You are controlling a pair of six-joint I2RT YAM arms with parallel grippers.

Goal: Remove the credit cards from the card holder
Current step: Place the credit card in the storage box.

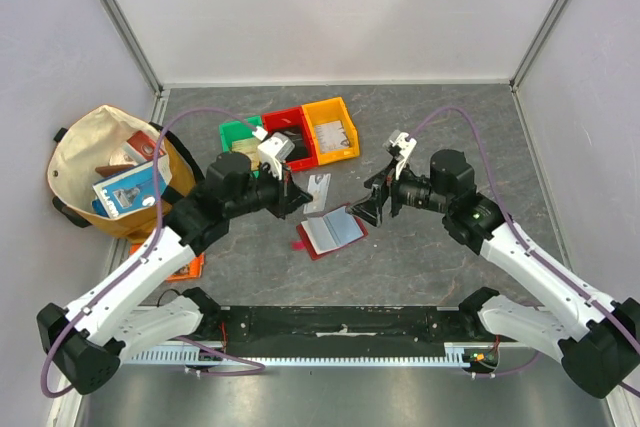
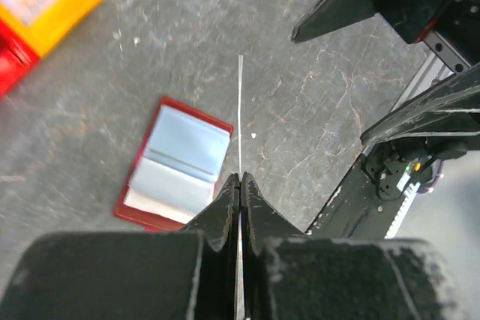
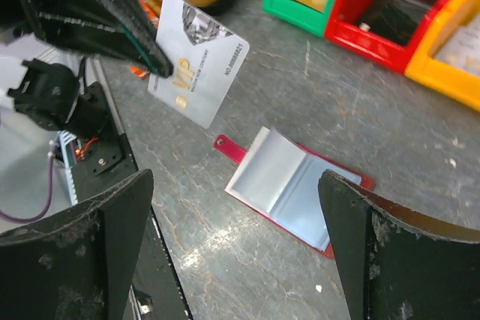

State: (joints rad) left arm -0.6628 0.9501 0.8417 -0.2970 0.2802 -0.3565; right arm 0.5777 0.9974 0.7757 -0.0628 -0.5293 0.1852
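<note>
The card holder [image 1: 332, 232] lies open on the grey table, dark-red cover down and pale blue-grey sleeves up. It also shows in the left wrist view [image 2: 180, 162] and the right wrist view [image 3: 296, 185]. My left gripper [image 1: 300, 195] is shut on a silver VIP credit card [image 1: 318, 192] and holds it above the table, up and left of the holder. The card shows edge-on [image 2: 240, 110] in my left gripper [image 2: 240, 179] and face-on in the right wrist view [image 3: 196, 58]. My right gripper [image 1: 372, 204] is open and empty just right of the holder, which lies below its spread jaws [image 3: 234, 181].
Green [image 1: 238, 135], red [image 1: 290, 137] and yellow [image 1: 332, 129] bins stand in a row behind the holder, with items inside. A cloth bag [image 1: 110, 182] with packets sits at the far left. An orange flat packet [image 1: 185, 267] lies by the left arm.
</note>
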